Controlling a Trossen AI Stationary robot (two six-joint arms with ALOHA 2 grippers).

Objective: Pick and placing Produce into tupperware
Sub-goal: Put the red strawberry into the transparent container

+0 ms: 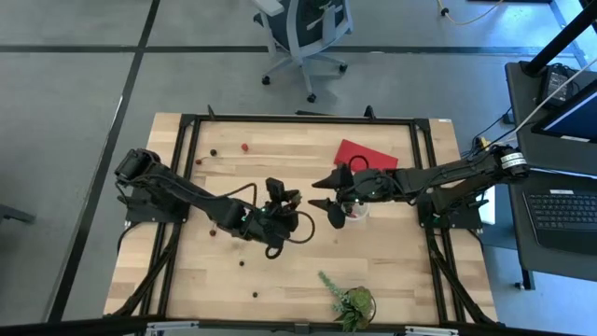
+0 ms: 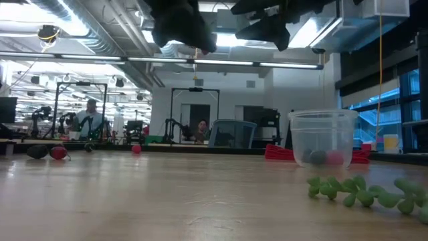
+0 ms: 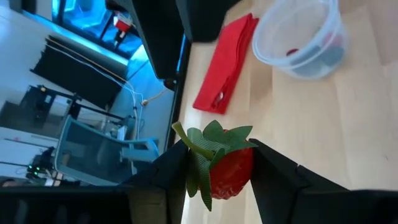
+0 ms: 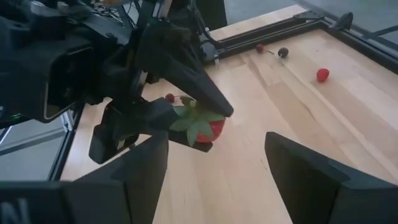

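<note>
A bright red strawberry (image 3: pixel 231 173) with a green leafy cap hangs above the middle of the table, and my left gripper (image 1: pixel 287 198) is shut on it. My right gripper (image 4: pixel 214 183) faces it from the right, open, with nothing between its fingers. The tupperware (image 2: pixel 322 136), a small clear round cup, stands on its base partly under the right arm (image 1: pixel 357 212). It holds a red piece and a dark piece of produce (image 3: pixel 311 53). More small red and dark produce (image 1: pixel 244 147) lies loose on the far left of the table. My left gripper pinches the strawberry's red body (image 3: pixel 236 180) between its two fingers (image 3: pixel 277 177). The leafy cap (image 4: pixel 194 121) sticks out past the fingertips. The fingers come from the table's left, slanting slightly down. The strawberry is lifted clear of the table.
A flat red rectangular piece (image 1: pixel 364 154) lies at the far side, behind the cup. A green leafy plant (image 1: pixel 350 301) lies near the front edge. Loose small produce (image 1: pixel 241 263) dots the wood near the left arm. A black frame (image 1: pixel 298 119) borders the table.
</note>
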